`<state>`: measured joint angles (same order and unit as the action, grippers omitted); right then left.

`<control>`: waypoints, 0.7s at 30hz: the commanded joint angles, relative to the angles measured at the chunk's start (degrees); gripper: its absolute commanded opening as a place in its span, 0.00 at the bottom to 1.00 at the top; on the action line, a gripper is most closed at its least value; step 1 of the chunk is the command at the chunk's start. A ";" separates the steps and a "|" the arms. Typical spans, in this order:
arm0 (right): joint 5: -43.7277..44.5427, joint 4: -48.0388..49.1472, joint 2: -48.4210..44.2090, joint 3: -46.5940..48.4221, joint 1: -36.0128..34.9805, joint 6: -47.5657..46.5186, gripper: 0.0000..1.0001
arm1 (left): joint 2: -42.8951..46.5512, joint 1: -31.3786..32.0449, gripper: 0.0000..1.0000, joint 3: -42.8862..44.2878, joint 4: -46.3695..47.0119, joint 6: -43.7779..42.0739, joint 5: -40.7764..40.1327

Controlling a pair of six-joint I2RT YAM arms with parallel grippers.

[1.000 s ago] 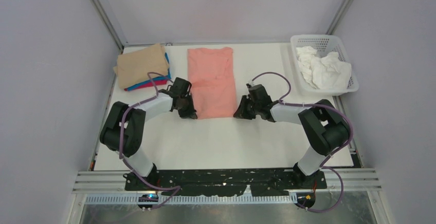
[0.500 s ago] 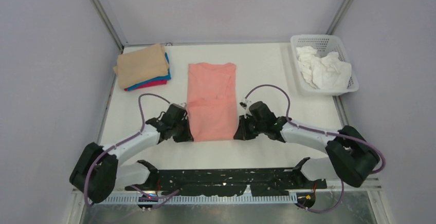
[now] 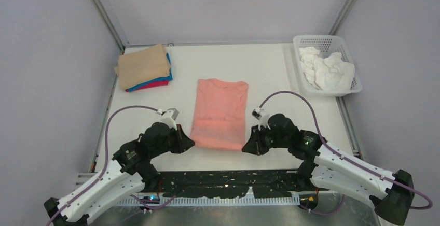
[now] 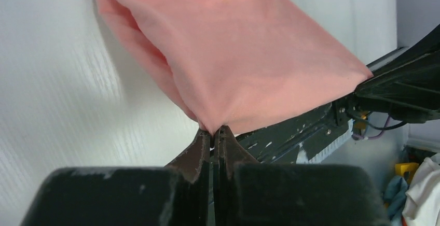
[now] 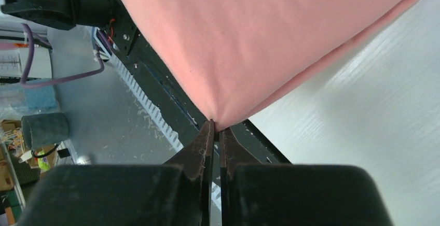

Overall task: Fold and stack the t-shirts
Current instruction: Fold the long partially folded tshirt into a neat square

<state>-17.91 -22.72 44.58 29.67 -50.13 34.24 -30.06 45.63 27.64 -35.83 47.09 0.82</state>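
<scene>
The salmon-pink t-shirt [image 3: 220,113] lies as a long folded strip on the white table, its near end close to the table's front edge. My left gripper [image 3: 190,142] is shut on the shirt's near left corner [image 4: 212,125]. My right gripper [image 3: 245,148] is shut on the near right corner [image 5: 215,118]. Both near corners are lifted, and the cloth [image 4: 228,55] hangs taut between them. A stack of folded shirts, tan [image 3: 143,66] on top of blue [image 3: 167,76] and magenta [image 3: 158,84], sits at the far left.
A white lattice basket [image 3: 350,46] with crumpled white cloth [image 3: 327,70] stands at the far right. The black arm mount rail [image 3: 228,180] runs along the table's front edge, just below the grippers. Grey walls close in both sides.
Both grippers have pulled the pink shirt toward the front edge of the table; the grippers have risen and the shirt has slid nearer.
</scene>
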 commanded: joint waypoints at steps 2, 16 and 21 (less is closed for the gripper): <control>4.34 -5.90 -1.70 8.16 2.78 -2.18 0.06 | -1.08 0.08 0.00 9.23 -1.16 -2.95 -10.10; -2.95 6.93 15.95 20.78 27.37 -8.84 0.06 | -33.71 -16.80 0.00 33.22 9.71 -13.91 -5.86; -4.28 9.52 22.89 23.16 31.68 -9.21 0.06 | -42.98 -20.78 0.00 37.72 11.74 -14.31 -1.46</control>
<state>-22.31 -16.75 64.40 49.54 -21.71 26.72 -68.01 28.12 60.27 -27.22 35.51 -1.39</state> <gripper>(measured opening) 0.095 0.018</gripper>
